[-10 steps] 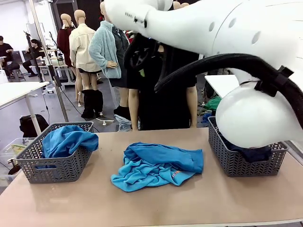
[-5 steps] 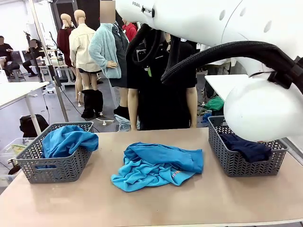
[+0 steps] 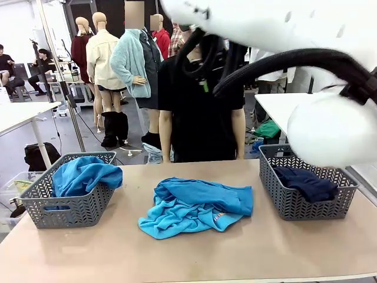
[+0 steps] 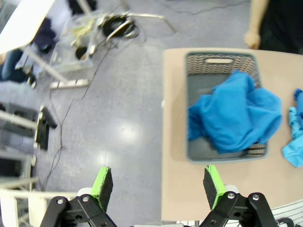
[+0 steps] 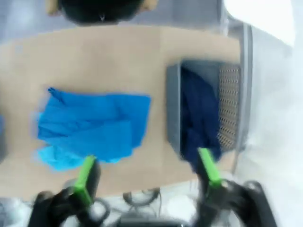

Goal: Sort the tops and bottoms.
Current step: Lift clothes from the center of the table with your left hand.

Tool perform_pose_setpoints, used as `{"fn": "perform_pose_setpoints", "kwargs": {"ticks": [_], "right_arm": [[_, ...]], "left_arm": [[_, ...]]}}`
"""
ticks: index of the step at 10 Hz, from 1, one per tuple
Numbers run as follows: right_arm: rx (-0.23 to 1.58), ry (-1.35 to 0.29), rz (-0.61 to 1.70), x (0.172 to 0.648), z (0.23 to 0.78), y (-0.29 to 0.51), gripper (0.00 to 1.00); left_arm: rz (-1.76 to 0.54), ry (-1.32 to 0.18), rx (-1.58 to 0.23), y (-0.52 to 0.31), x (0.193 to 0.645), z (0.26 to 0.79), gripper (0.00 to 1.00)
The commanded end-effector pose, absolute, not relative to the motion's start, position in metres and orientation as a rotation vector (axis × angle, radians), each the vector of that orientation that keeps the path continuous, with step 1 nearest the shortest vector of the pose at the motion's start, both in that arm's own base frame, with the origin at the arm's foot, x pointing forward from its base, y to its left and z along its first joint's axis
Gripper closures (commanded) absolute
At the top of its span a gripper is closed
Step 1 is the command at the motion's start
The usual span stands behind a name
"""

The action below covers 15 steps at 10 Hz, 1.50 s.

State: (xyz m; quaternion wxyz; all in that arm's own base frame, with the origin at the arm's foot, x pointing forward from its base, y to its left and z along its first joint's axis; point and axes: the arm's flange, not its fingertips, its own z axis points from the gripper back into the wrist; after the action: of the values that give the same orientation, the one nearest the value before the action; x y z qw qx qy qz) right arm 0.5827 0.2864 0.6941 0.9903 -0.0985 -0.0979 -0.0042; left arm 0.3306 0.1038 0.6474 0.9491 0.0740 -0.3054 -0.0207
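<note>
Currently, left fingers (image 4: 103, 182) and right fingers (image 5: 85, 172) are held wide apart, empty. Tops (image 3: 197, 206) are heaped at centre of surface (image 3: 118, 247); one more is seen in the 9 o'clock basket (image 3: 65, 212), bottoms (image 3: 306, 183) in the 3 o'clock basket (image 3: 294, 206).

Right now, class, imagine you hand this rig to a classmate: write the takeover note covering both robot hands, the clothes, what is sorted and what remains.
Left hand: open, empty, high over the floor beside the table's left end.
Right hand: open, empty, high over the table.
Done: one blue top lies in the left basket; the navy bottoms lie in the right basket.
To do: the pile of blue and turquoise tops at mid-table, probably bound for the left basket.
</note>
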Motion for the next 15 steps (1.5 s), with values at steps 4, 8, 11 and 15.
{"fn": "perform_pose_setpoints", "kwargs": {"ticks": [4,8,11,15], "right_arm": [[-0.122,-0.189,-0.473,0.439,0.589,0.052,0.0],[-0.136,-0.122,-0.53,0.519,0.687,0.043,0.0],[-0.109,-0.136,-0.572,0.496,0.665,0.028,0.0],[-0.05,-0.04,-0.845,0.494,0.643,-0.062,0.0]], "left_arm": [[-0.493,-0.676,0.146,-0.053,0.345,0.607,0.0],[-0.544,-0.647,0.165,-0.095,0.337,0.593,0.0],[-0.554,-0.644,0.163,-0.099,0.34,0.586,0.0],[-0.803,-0.651,0.051,-0.2,0.419,0.554,0.0]]}}
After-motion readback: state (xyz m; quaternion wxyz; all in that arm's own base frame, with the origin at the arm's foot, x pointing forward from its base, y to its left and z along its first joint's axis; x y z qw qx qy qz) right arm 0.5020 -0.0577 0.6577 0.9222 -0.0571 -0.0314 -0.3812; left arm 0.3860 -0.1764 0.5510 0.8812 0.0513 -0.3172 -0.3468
